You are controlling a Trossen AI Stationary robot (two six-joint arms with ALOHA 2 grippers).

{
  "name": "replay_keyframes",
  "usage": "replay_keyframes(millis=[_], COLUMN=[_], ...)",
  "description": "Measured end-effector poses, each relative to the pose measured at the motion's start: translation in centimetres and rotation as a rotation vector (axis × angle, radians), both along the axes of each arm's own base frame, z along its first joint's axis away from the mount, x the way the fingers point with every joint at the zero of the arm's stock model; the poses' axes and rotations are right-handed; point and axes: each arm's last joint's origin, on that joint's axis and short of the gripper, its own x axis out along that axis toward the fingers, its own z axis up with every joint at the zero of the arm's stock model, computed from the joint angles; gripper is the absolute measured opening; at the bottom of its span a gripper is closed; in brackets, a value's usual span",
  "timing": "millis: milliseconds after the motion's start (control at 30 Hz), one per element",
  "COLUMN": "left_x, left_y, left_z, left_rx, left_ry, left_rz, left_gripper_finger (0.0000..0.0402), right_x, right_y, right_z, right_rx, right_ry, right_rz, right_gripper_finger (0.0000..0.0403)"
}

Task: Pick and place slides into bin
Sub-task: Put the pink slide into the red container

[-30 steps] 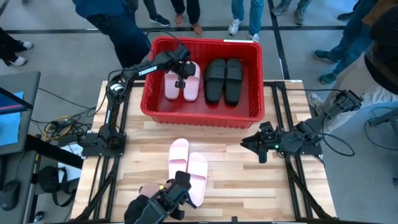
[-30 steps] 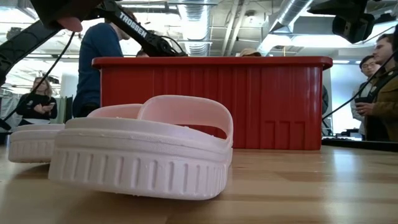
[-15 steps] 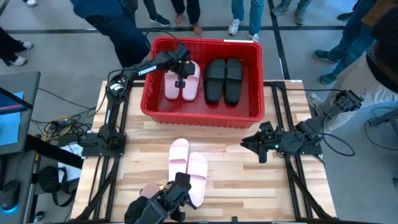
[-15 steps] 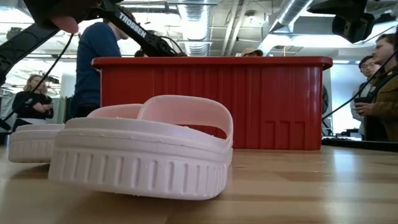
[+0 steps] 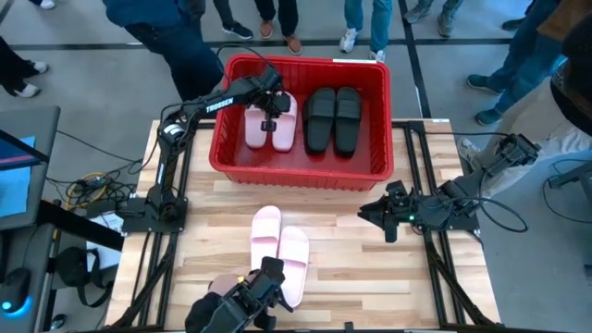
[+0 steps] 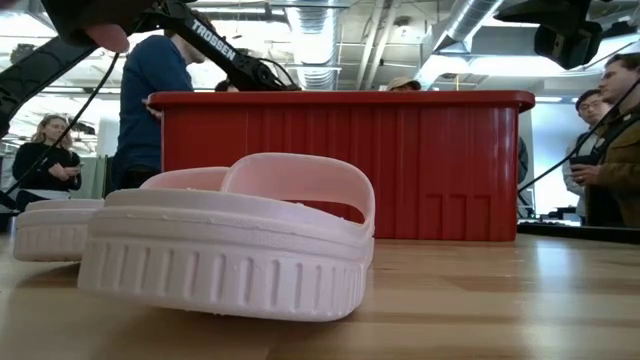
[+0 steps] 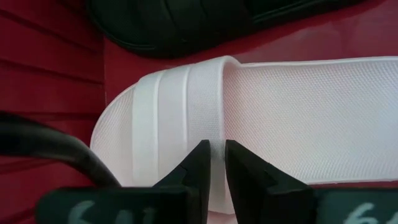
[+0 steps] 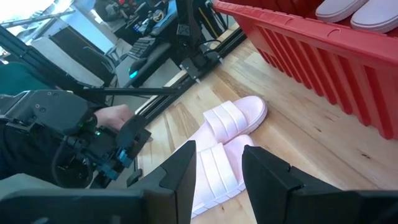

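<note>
While my left gripper (image 7: pixel 213 163) is pinching the pink slide's (image 5: pixel 284 121) strap inside the bin (image 5: pixel 301 176) at twelve o'clock, I'm parking the right gripper (image 5: pixel 370 211), fingers apart, at three.

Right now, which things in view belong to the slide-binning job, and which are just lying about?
Job:
- red ribbed plastic bin
- two pale pink foam slides in the bin
- two black slides in the bin
- two pale pink slides on the wooden table
- left gripper

Just about:
- cables
- handheld controller
</note>
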Motion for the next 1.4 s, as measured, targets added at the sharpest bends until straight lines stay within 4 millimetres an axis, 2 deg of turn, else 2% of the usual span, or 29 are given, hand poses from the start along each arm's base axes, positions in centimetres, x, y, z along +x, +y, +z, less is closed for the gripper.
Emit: replay_keyframes(millis=[100, 367, 467, 1033, 1400], left_x=[-0.02, 0.01, 0.03, 0.11, 0.19], left_y=[0.02, -0.11, -0.13, 0.29, 0.07], left_z=[0.00, -0.08, -0.08, 0.15, 0.08], left_rx=[0.011, 0.027, 0.029, 0.128, 0.094], left_ry=[0.010, 0.036, 0.037, 0.078, 0.061], left_rz=[-0.001, -0.031, -0.036, -0.011, -0.001], left_gripper_finger=[0.0048, 0.0131, 0.0148, 0.0137, 0.0137], right_x=[0.00, 0.00, 0.00, 0.00, -0.01], right_y=[0.00, 0.00, 0.00, 0.00, -0.01], right_z=[-0.01, -0.01, -0.01, -0.01, -0.04], right_rx=[0.000, -0.001, -0.001, 0.000, -0.002], right_ry=[0.001, 0.001, 0.001, 0.001, 0.004], right_rz=[0.000, 0.000, 0.000, 0.000, 0.001], right_gripper_finger=[0.0118, 0.0118, 0.0118, 0.0118, 0.0118])
